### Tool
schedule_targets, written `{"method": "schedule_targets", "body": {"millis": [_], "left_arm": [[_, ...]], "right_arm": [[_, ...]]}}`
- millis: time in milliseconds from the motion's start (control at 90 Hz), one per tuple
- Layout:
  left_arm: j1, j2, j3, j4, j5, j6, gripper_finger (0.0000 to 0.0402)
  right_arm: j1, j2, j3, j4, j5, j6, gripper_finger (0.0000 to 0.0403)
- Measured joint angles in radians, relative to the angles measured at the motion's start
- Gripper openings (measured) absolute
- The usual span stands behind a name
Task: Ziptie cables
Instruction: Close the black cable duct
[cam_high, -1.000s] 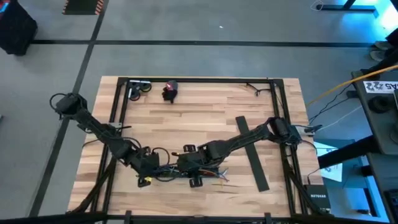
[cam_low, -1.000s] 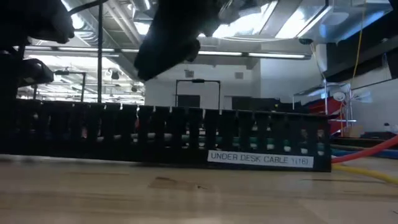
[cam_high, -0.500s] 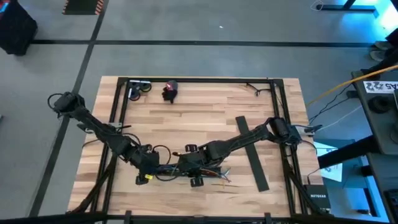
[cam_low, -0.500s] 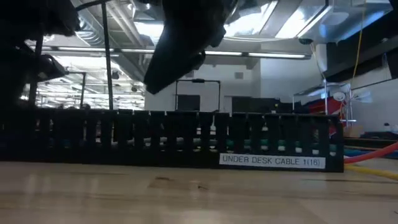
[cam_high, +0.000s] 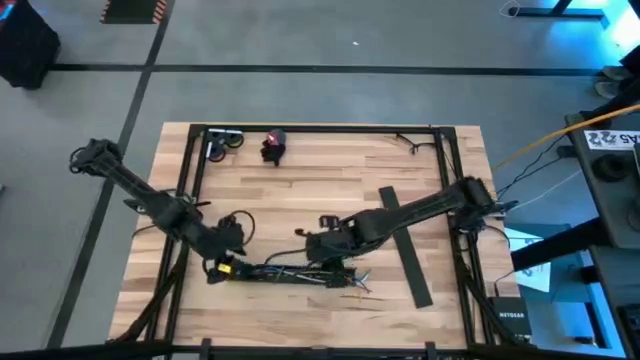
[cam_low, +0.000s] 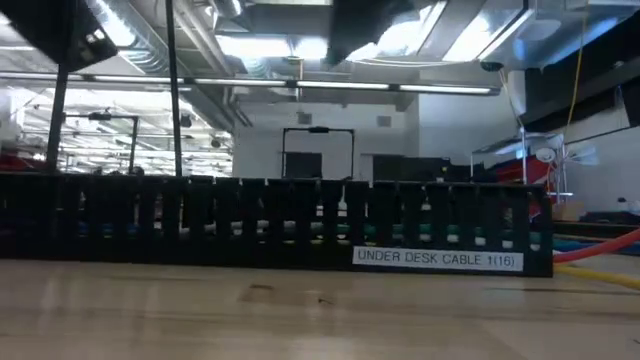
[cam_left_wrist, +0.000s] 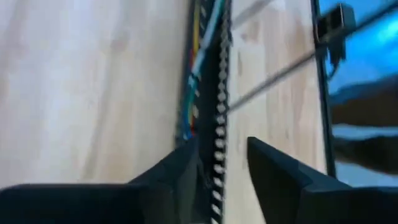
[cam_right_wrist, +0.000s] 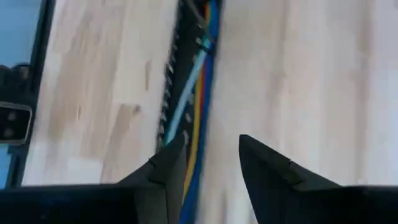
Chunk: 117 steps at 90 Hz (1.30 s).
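cables (cam_high: 300, 273) stretched in 1 line at the near middle of the counter (cam_high: 320, 190), left tool (cam_high: 222, 268) and right tool (cam_high: 335, 268) each part-open astride an end, grip unclear; dark tie seen round the cables, cinching judged done.

On the table (cam_high: 300, 200) lie one bundle of cables (cam_high: 345, 280), one black slotted bar, one plain black strip, and two arms' grippers (cam_high: 222, 262).
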Motion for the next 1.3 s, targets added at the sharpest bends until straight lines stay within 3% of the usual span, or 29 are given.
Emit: {"method": "schedule_targets", "body": {"millis": [111,200,489,656,822,967,1056,1167,1300], "left_arm": [[0.032,-0.004,0.0,0.028,-0.007,0.027,0.0026],[0.055,-0.004,0.0,0.064,-0.011,0.032,0.0009],[0.15,-0.004,0.0,0.092,-0.028,-0.022,0.0069],[0.205,-0.003,0.0,0.093,-0.027,-0.054,0.0125],[0.258,-0.003,0.0,0.089,-0.027,-0.057,0.0168],[0.283,-0.003,0.0,0.088,-0.027,-0.057,0.0179],[0.286,-0.003,0.0,0.086,-0.027,-0.056,0.0178],[0.285,-0.003,0.0,0.078,-0.026,-0.042,0.0174],[0.285,-0.003,-0.001,0.06,-0.027,-0.034,0.0173]], "right_arm": [[0.001,-0.083,-0.034,-0.076,0.005,0.037,0.0142],[0.001,-0.17,-0.132,-0.107,0.013,0.089,0.0142],[-0.001,-0.565,-0.641,-0.058,0.195,0.475,0.0147],[-0.053,-0.725,-0.848,-0.046,0.228,0.739,0.0194],[-0.147,-0.791,-1.037,0.01,0.26,0.82,0.0277],[-0.21,-0.792,-1.174,0.231,0.334,0.788,0.0327],[-0.236,-0.784,-1.238,0.376,0.406,0.755,0.0339],[-0.265,-0.783,-1.29,0.402,0.516,0.752,0.034],[-0.276,-0.783,-1.355,0.488,0.528,0.737,0.0333]]}}
